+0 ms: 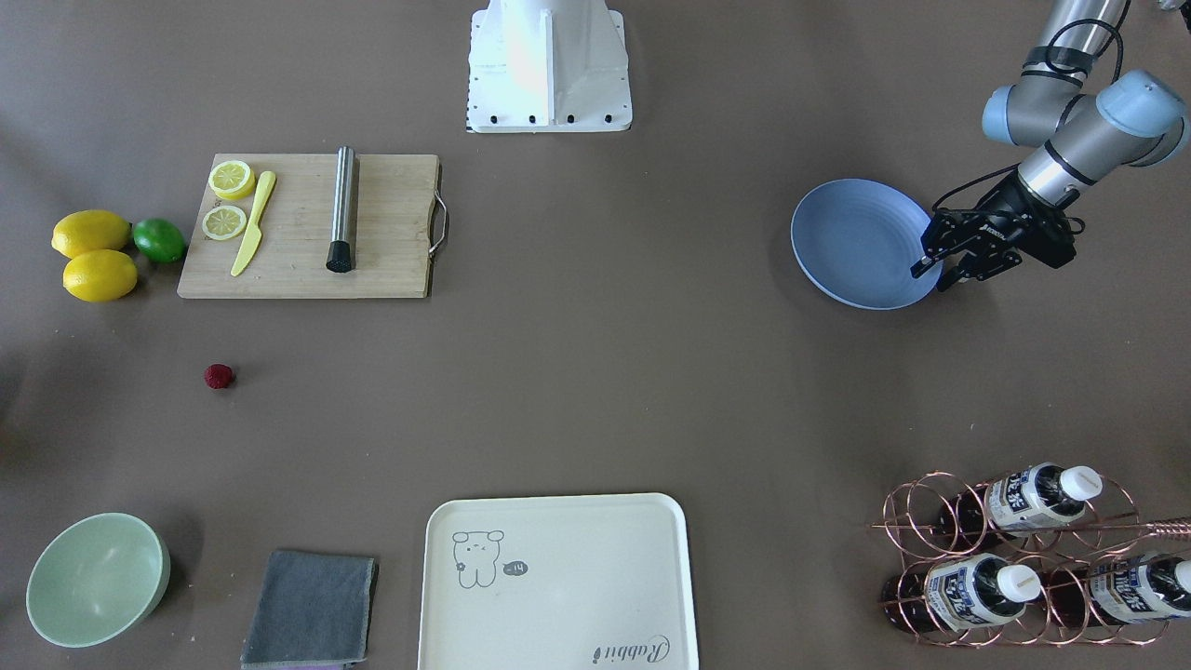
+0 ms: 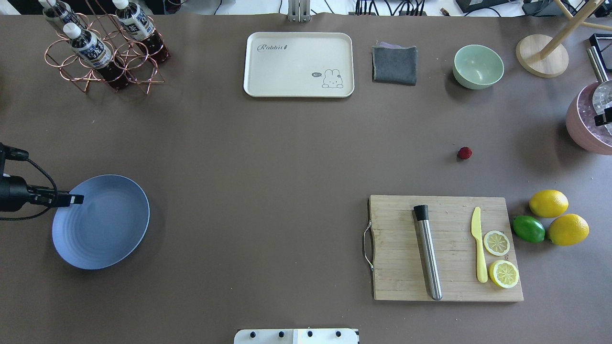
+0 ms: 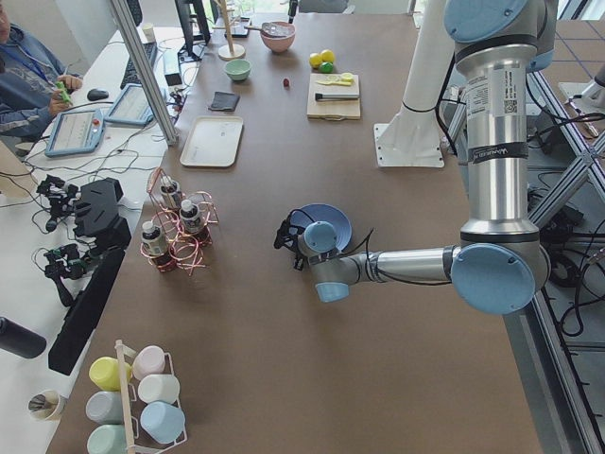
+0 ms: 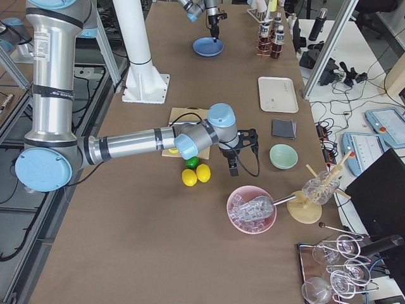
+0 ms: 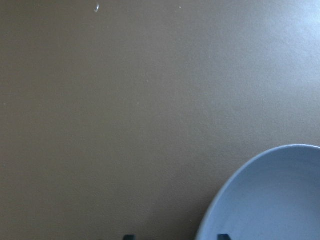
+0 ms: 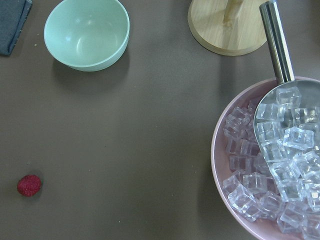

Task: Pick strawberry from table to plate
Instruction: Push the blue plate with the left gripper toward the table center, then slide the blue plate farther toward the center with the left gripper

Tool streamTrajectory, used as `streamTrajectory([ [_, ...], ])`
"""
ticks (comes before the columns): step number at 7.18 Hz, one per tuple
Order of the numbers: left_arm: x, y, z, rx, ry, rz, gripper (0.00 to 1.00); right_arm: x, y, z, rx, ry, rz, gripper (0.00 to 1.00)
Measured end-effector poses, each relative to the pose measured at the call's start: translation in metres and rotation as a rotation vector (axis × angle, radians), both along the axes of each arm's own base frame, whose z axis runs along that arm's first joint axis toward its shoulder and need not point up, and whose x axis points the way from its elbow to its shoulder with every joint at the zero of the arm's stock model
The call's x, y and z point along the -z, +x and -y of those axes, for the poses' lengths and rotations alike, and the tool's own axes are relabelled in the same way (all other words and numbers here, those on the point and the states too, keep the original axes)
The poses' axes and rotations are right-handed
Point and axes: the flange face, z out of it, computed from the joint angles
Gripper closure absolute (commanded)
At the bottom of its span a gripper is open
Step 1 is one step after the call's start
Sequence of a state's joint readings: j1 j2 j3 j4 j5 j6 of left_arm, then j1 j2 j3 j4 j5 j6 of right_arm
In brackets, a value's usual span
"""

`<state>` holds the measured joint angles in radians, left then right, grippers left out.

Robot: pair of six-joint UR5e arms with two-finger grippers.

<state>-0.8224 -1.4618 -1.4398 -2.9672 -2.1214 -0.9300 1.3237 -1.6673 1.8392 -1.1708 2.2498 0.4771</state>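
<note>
One strawberry point(image 2: 464, 153): on bare table point(image 2: 287, 153), 3 o'clock side in overhead view, near cutting board point(image 2: 444, 248), at its 12 o'clock; roundish, no long axis to line up on.
Plate point(image 2: 105, 234): one, 9 o'clock side, empty, well apart from berry.
Right gripper point(image 4: 232, 166): nearer arm; berry at 8 o'clock in its wrist view; gripper open.
Left gripper point(image 1: 932, 277): over plate rim, fingers closing, nothing held.
Counts: two lemons point(image 2: 548, 203), one lime point(image 2: 528, 228), two lemon halves point(image 2: 497, 242), three bottles point(image 2: 88, 45).
</note>
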Motion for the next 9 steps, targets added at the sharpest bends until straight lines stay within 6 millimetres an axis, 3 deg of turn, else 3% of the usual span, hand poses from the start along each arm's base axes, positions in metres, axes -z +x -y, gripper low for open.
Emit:
streamTrajectory([
  [3, 0.009, 0.004, 0.002, 0.007, -0.013, -0.019, 1.00, 0.000, 0.000, 0.000, 0.000, -0.001, -0.001, 0.00],
  [4, 0.026, 0.011, 0.009, 0.029, -0.051, -0.053, 1.00, 0.000, 0.000, 0.000, 0.001, -0.001, 0.000, 0.00],
  [6, 0.089, 0.046, 0.048, 0.078, -0.148, -0.128, 1.00, -0.001, 0.000, 0.000, 0.001, -0.003, 0.000, 0.00],
  [8, 0.164, 0.093, 0.098, 0.106, -0.206, -0.141, 1.00, -0.001, -0.001, 0.000, 0.002, -0.003, 0.000, 0.00],
  [9, 0.198, 0.120, 0.111, 0.117, -0.228, -0.141, 1.00, -0.001, -0.001, 0.000, 0.001, -0.004, 0.000, 0.00],
])
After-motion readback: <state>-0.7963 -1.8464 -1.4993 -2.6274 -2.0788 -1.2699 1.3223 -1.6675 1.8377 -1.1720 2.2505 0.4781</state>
